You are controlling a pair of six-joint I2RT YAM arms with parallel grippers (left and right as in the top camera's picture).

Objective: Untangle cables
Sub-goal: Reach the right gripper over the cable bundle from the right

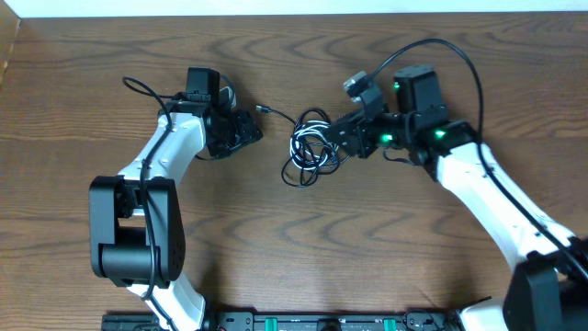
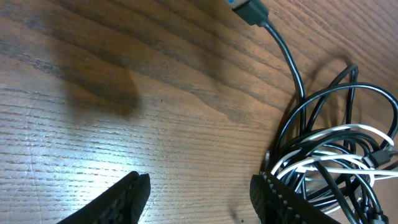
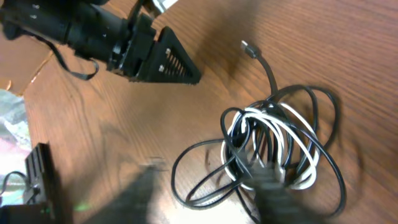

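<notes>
Overhead: cables (image 1: 310,147) bunched between left pincer (image 1: 250,134) and right pincer (image 1: 338,138).

readable text: none | labels, brands, numbers, signs: none legible in the overhead or either wrist view | cables (image 1: 310,147) and their plug ends: no marking can be made out
</notes>
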